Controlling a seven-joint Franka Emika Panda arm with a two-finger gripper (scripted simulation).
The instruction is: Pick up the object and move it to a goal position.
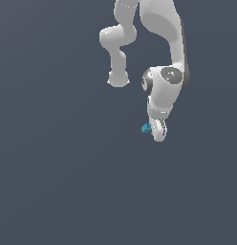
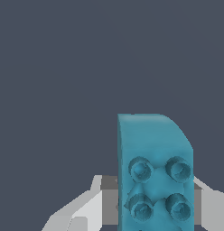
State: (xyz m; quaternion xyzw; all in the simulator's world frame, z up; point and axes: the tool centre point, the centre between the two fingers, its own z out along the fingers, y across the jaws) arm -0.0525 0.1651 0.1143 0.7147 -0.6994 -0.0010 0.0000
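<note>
Teal block (image 2: 154, 171) sits clamped in our closed pincer (image 1: 158, 130), so we should carry it smoothly goalward.

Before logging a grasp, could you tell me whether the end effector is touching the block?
Cannot tell: in the wrist view the block hides any contact with the end effector.

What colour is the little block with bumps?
Teal-blue all over, studs included; the block shows best in the wrist view.

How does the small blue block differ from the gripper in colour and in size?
The block is teal-blue; the gripper is white and grey. The block is far smaller than the gripper in the exterior view. The block carries round studs on one face; the gripper's surfaces look smooth. Both are close together.
</note>
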